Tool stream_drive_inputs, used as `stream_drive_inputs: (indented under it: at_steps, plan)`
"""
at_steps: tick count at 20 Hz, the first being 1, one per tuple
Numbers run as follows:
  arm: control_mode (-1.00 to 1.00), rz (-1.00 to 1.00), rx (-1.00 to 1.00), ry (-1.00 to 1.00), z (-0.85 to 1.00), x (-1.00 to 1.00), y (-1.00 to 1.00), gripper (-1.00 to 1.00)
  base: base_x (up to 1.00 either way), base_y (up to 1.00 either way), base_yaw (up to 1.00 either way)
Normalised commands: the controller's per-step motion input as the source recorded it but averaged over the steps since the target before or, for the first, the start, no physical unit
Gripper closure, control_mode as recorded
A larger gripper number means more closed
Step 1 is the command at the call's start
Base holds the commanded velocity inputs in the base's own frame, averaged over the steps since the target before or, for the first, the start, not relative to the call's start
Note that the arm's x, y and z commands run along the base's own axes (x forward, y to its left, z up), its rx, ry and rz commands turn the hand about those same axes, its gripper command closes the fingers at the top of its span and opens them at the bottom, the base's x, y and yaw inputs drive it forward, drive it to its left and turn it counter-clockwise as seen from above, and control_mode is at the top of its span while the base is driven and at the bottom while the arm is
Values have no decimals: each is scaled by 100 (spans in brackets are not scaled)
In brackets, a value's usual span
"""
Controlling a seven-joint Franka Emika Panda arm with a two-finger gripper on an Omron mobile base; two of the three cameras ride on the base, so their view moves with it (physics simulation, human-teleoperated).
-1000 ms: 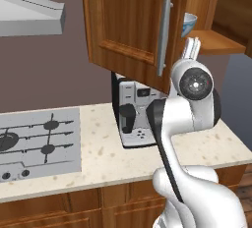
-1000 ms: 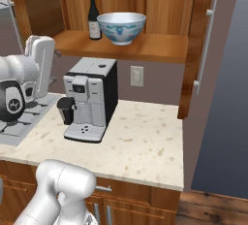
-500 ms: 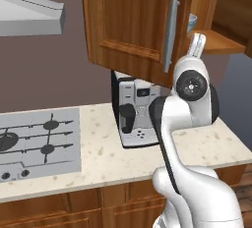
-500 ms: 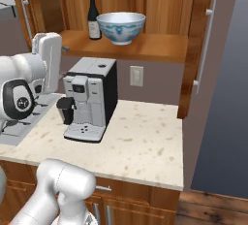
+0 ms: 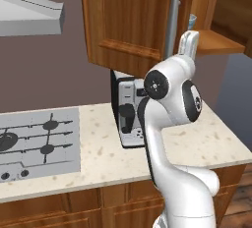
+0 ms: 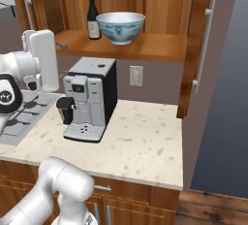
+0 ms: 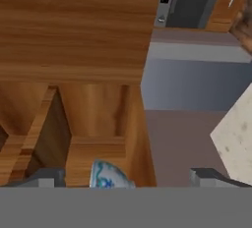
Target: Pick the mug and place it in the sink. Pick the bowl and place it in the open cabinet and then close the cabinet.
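The white bowl (image 6: pixel 120 26) with blue patterning stands upright on the wooden shelf (image 6: pixel 145 47) of the open cabinet (image 6: pixel 160 1), beside a dark bottle (image 6: pixel 92 13). A sliver of the bowl (image 5: pixel 192 21) peeks past the cabinet's open left door (image 5: pixel 128 20). My white hand (image 5: pixel 189 42) is raised in front of the shelf's left end, just right of that door's silver bar handle (image 5: pixel 172 23). In the hand view my gripper (image 7: pixel 129 178) is open, its fingertips (image 7: pixel 47 178) wide apart with nothing between them, and the bowl (image 7: pixel 109 175) sits ahead of them at a distance.
A black and silver coffee machine (image 6: pixel 89 100) stands on the speckled counter (image 6: pixel 140 141) under the shelf. The cabinet's right door (image 6: pixel 201 44) hangs open at the counter's right end. A gas hob (image 5: pixel 34 143) lies to the left under a range hood (image 5: pixel 29 18).
My arm's elbow has swung left while the hand stayed near the shelf's left end, shifting slightly. The bowl has not moved and the gripper has stayed open.
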Motion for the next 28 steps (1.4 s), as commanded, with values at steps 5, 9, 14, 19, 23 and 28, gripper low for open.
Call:
stream_drive_inputs:
  at_steps: [5, 9, 14, 19, 23, 28]
  plan:
    - [-100, -20, 1, -38, -47, 100, 52, -100, 0, 0, 0]
    - [-100, -9, 2, -24, -44, 100, 39, -100, 0, 0, 0]
    - [-100, -4, -2, -1, -41, 100, 28, -100, 0, 0, 0]
    - [-100, -11, -10, 11, -36, 100, 34, -100, 0, 0, 0]
    - [-100, -5, -7, 26, -36, 100, 32, -100, 0, 0, 0]
    - [-100, -3, -12, 26, -31, 100, 34, -100, 0, 0, 0]
